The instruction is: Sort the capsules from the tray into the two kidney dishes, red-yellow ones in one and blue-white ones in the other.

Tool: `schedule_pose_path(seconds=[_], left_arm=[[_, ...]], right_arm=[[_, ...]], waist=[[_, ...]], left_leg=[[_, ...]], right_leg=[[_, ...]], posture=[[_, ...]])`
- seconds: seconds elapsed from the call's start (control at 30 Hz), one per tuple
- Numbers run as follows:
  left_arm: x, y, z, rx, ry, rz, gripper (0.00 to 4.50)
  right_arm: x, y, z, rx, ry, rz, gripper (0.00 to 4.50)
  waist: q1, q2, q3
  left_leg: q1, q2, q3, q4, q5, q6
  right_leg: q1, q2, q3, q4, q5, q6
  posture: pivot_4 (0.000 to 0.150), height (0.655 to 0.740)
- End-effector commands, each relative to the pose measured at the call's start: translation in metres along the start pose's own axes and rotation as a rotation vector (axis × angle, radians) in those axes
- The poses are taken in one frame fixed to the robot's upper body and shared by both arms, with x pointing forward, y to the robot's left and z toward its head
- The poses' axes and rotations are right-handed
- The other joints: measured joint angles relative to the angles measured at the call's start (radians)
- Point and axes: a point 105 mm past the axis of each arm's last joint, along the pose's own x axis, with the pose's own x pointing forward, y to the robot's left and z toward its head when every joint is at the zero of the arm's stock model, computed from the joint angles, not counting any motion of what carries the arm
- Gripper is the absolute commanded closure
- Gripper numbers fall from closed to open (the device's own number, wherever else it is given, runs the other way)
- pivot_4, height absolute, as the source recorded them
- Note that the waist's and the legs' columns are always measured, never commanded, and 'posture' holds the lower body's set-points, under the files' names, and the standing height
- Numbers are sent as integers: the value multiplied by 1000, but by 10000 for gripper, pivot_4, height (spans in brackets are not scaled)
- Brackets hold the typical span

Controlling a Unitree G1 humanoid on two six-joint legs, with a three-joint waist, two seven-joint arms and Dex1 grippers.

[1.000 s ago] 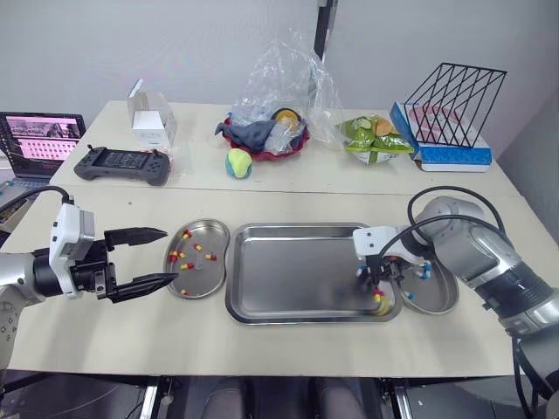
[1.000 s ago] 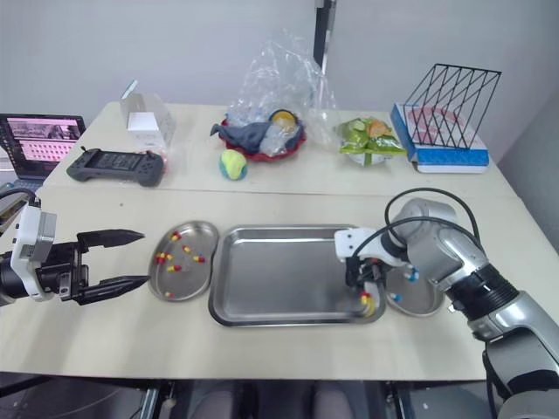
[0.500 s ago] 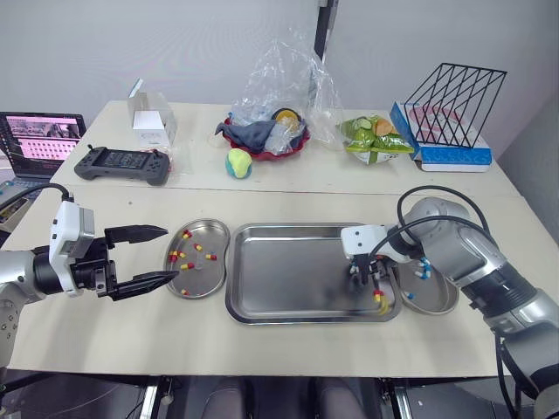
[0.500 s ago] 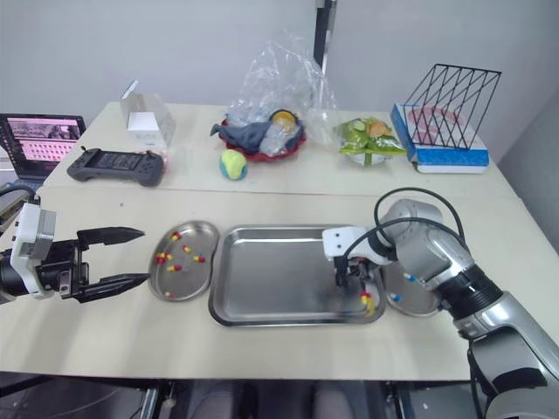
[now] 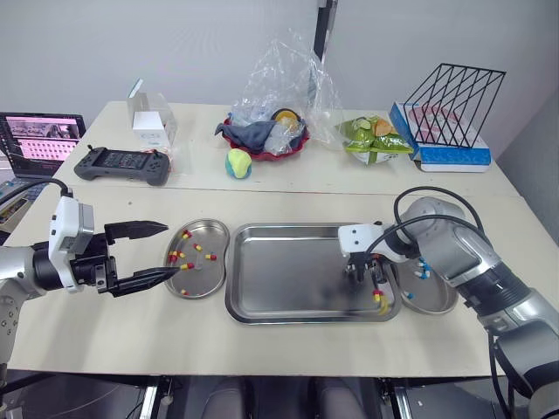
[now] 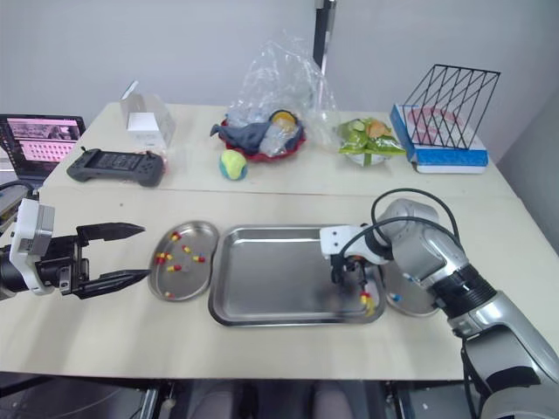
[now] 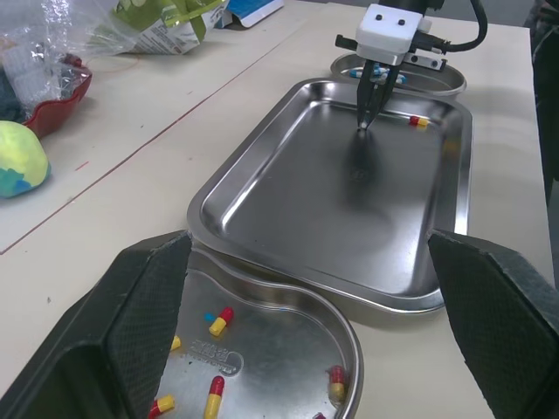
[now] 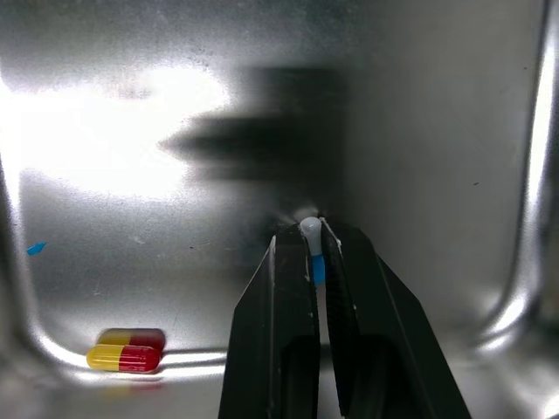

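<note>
The blue-white capsule (image 8: 314, 255) sits pinched upright between the two black fingers of the right hand (image 5: 359, 274), just above the floor of the tray (image 5: 284, 230), towards its right end. Only the white tip shows past the fingertips, so the hold looks shallow and near the very ends of the fingers. That is probably the main hazard: a smooth, rounded shell held this way may squirt out if the fingers squeeze harder or the arm swings quickly.

The right kidney dish (image 5: 439, 303), which already holds blue-white capsules (image 5: 424, 269), lies just beside the tray's right rim. The carry is therefore short, but it has to clear both raised rims. If the capsule is let go too early, it would likely fall back into the tray or roll onto the tabletop (image 5: 288, 340). Too much pressure could also dent or split the shell.

A red-yellow capsule (image 8: 127, 357) lies at the tray's near right corner, close to the right hand's path. A low sweep could knock it along or flick it over the rim into the wrong dish.

The left hand (image 5: 171, 251) hangs spread wide at the left edge of the left kidney dish (image 5: 207, 278), where the red-yellow capsules (image 5: 185, 255) lie. A careless reach from there could nudge that dish.
</note>
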Motion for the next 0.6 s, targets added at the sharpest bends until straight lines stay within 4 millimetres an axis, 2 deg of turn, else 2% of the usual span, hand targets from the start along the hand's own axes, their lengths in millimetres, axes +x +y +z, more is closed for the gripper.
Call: schedule_pose_path(seconds=[0.03, 0.2, 0.27, 0.33, 0.43, 0.5, 0.6], left_arm=[[-1, 1, 10, 40, 6, 0, 0], [-1, 1, 10, 38, 5, 0, 0], [-1, 0, 10, 36, 3, -3, 0], [-1, 0, 11, 35, 2, -5, 0], [-1, 0, 11, 31, -3, -12, 0], [0, 0, 11, 30, -10, -19, 0], [3, 1, 11, 30, -15, -33, 0]], right_arm=[[-9, -5, 3, 15, -16, -32, 44440], [-23, -3, 15, 108, -117, -35, 44440], [-39, -3, 16, 186, -177, -47, 44440], [-57, -5, 8, 281, -223, -75, 44440], [-84, -13, -17, 467, -267, -169, 44440], [-103, -16, -45, 582, -249, -265, 44440], [-112, -5, -80, 671, -178, -319, 44440]], waist=[[0, 0, 0], [0, 0, 0], [0, 0, 0], [3, 0, 0], [12, 0, 0], [14, 0, 0], [20, 0, 0]], left_leg=[[0, 0, 0, 0, 0, 0], [0, 0, 0, 0, 0, 0], [-1, 0, -1, 0, 0, 0], [-1, 0, -2, 0, 0, 0], [-1, 0, -2, 0, -1, 2], [-1, 0, -2, 0, -2, 4], [0, 0, -1, -1, -2, 4]], right_leg=[[0, 0, 0, 0, 0, 0], [-1, 0, 0, 0, 0, 0], [-1, 0, 0, 0, 0, 0], [-1, 0, 0, 0, 0, 0], [0, -1, 0, -1, 0, 0], [0, -1, 0, -1, 0, 0], [1, -1, 0, -1, 0, 0]], posture=[[1500, 7204], [1500, 7204], [1500, 7204], [1500, 7204], [1500, 7204], [1500, 7204], [1500, 7204]])
